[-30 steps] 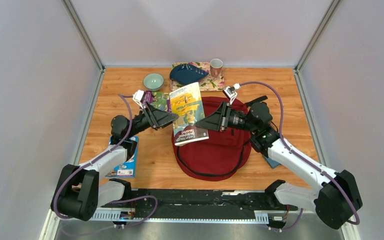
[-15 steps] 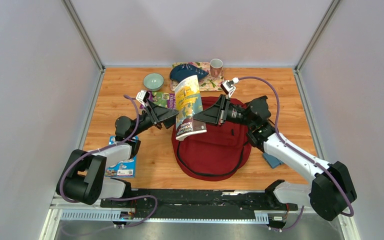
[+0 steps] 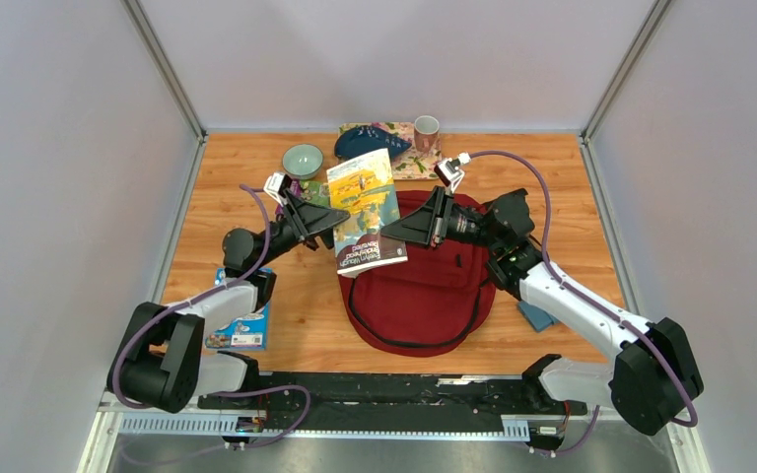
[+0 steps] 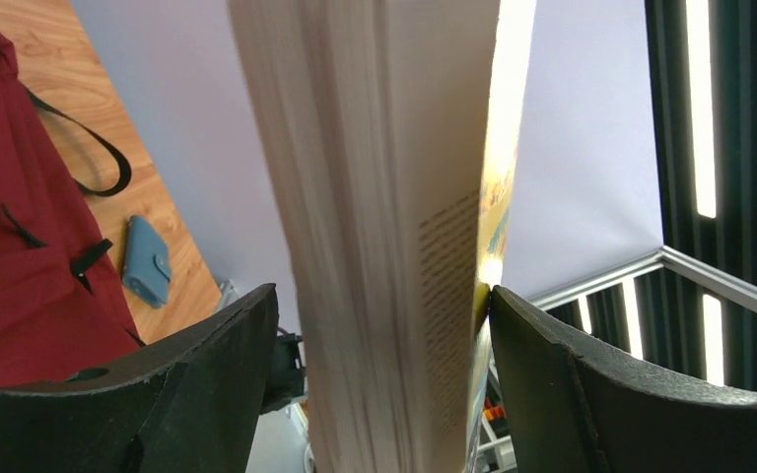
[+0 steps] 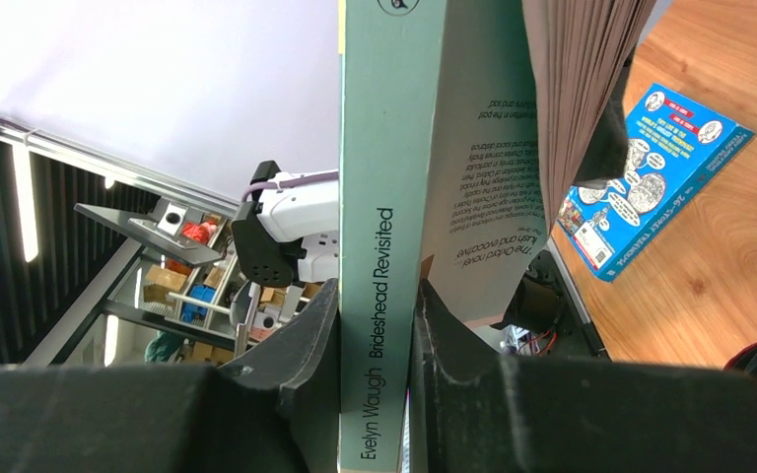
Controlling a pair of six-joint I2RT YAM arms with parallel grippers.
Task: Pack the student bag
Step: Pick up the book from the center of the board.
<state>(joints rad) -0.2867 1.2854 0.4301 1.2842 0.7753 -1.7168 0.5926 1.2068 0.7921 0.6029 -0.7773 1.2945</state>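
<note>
Green bowl (image 3: 303,159), pink mug (image 3: 426,131), blue wallet (image 3: 536,316), blue booklet (image 3: 246,330) on wooden table (image 3: 572,197)

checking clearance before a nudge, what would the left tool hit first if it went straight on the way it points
The book: its pages sit between the open fingers of the left tool, so going on would take it deeper. Behind the book, the right tool, clamped on the spine, looks next, depth unclear.
</note>
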